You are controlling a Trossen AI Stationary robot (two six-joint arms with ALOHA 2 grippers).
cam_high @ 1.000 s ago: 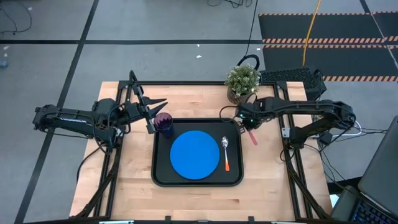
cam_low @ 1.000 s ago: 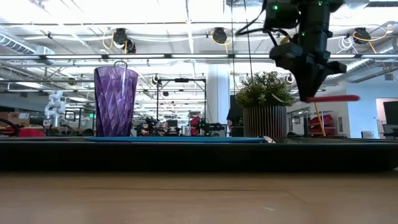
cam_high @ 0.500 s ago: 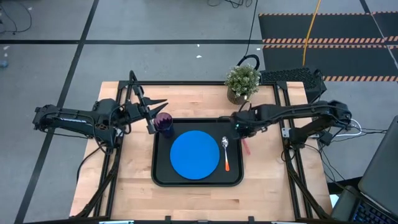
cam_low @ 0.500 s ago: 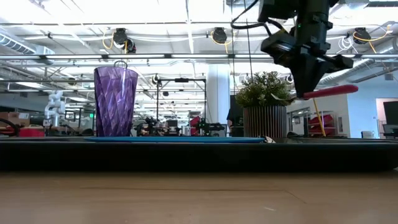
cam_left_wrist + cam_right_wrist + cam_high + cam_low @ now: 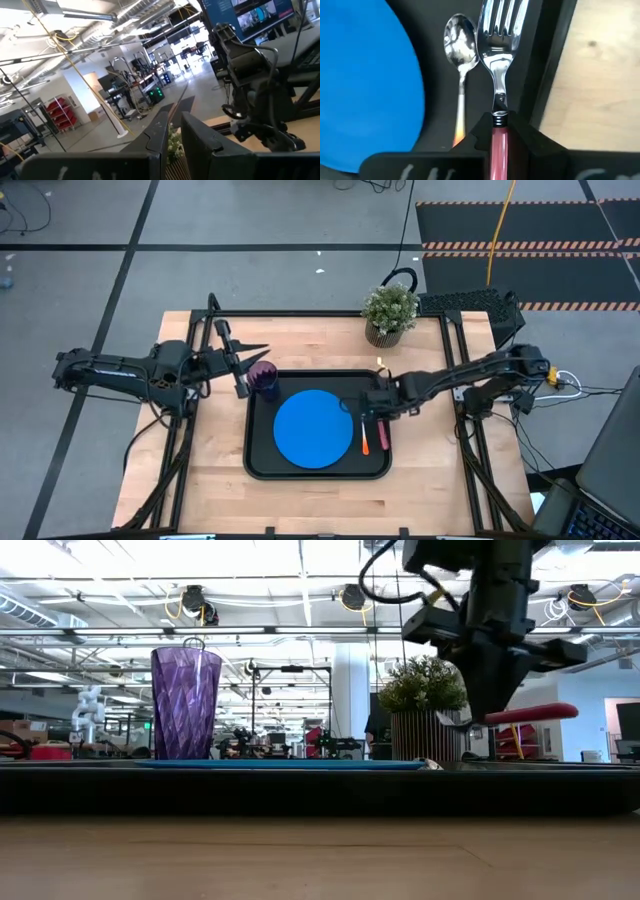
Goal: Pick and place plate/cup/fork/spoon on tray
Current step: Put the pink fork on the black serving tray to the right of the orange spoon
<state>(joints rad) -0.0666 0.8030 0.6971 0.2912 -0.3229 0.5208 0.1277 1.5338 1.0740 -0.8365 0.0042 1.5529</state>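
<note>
The fork (image 5: 496, 75) is clamped by its red handle between the fingers of my right gripper (image 5: 380, 412), which hangs right of centre in the high view, over the right-hand strip of the tray (image 5: 258, 465). In the right wrist view its tines point up the frame, above the black tray floor, with the spoon (image 5: 460, 55) lying just beside it on the left and the tray's rim and bare wood to the right. In the low view the fork (image 5: 515, 714) sits at centre right, held roughly level and clear of the tray, its handle sticking out to the right.

The plate (image 5: 313, 428) lies flat in the middle of the tray. The spoon (image 5: 364, 435) rests on the tray just right of the plate, orange handle toward the lower edge of the frame. The cup (image 5: 264, 377) stands upright in the tray's upper left corner.

My left gripper (image 5: 246, 360) waits at the left of the high view, just beside the cup, fingers spread apart and holding nothing.
</note>
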